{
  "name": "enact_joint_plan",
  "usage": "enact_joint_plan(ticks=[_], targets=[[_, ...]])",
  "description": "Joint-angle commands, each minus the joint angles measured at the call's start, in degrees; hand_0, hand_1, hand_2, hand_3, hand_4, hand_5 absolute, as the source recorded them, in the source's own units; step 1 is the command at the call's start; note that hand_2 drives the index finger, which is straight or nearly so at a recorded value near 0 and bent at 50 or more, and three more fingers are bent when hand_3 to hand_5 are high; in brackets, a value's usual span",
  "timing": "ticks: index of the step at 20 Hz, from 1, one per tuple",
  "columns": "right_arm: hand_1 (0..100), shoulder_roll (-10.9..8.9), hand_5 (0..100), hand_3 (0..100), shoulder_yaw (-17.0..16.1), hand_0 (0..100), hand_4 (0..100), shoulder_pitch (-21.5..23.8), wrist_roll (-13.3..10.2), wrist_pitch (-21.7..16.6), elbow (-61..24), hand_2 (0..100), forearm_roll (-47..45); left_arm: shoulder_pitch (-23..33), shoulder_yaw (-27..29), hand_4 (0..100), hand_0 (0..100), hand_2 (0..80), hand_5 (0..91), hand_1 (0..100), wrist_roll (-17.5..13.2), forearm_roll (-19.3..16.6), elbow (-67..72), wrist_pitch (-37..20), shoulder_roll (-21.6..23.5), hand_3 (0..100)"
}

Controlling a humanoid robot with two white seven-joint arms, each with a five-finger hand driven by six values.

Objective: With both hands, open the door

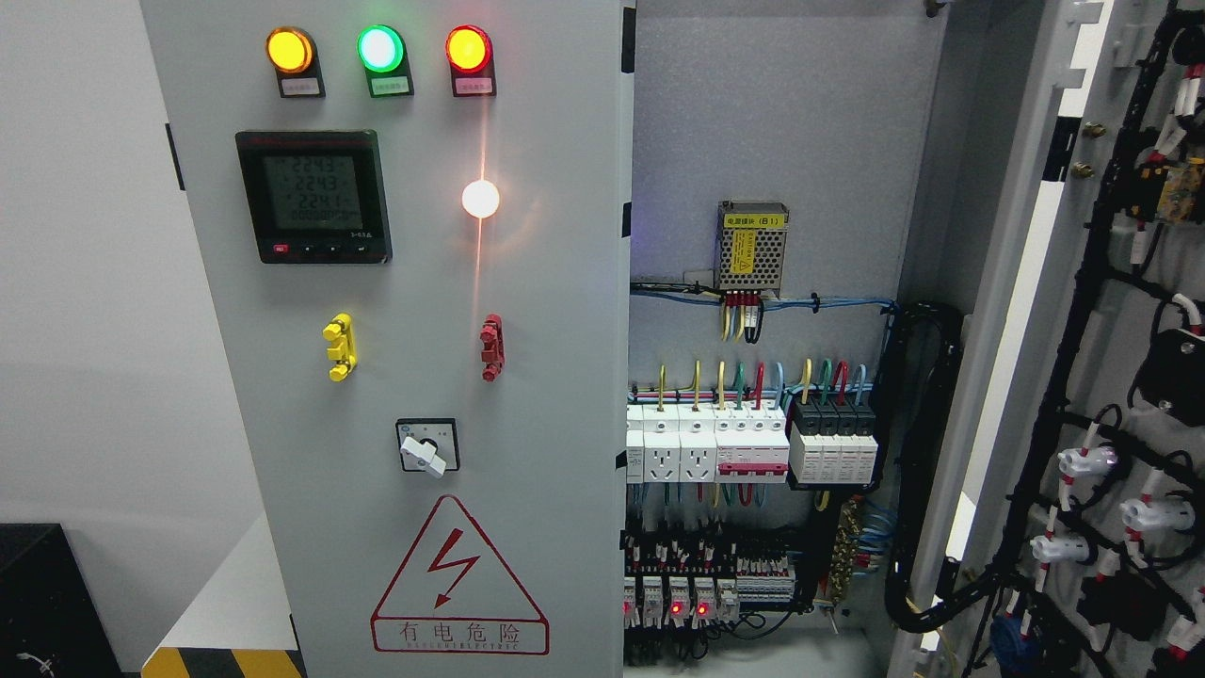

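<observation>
A grey electrical cabinet fills the head view. Its left door (527, 377) is closed and carries four lit lamps (379, 49), a digital meter (313, 196), a yellow handle (340, 347), a red handle (491, 347), a rotary switch (426, 446) and a red warning triangle (458, 584). The right door (1101, 377) stands swung wide open, its inner face with black wiring toward me. The cabinet's inside (753, 443) shows breakers, sockets and coloured wires. Neither of my hands appears anywhere in the frame.
A white wall lies to the left of the cabinet. A black box (47, 603) sits at the lower left, beside a yellow-and-black floor stripe (226, 662). A perforated power supply (751, 247) hangs on the cabinet's back panel.
</observation>
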Motion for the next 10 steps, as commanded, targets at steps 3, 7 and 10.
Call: enact_joint_plan(ticks=[3,7,10], targets=[[0,-0.19,0,0,-0.1,0,0,3.8,0.0,0.0,-14.3,0,-0.1,0.0,5.3,0,0,0.0,0.0,0,4.3,-0.4,3.3,-0.3,-4.7,0],[0,-0.46,0,0,0.4,0,0,9.1,0.0,0.0,-29.1,0,-0.1,0.1,5.3,0,0,0.0,0.0,0,6.0,-0.3,3.6,-1.1,-6.1,0],[0,-0.63,0,0,0.6,0,0,11.5,0.0,-0.2,-38.8,0,-0.1,0.1,5.5,0,0,0.0,0.0,0,5.2,-0.1,3.6,-3.3,-5.9,0]])
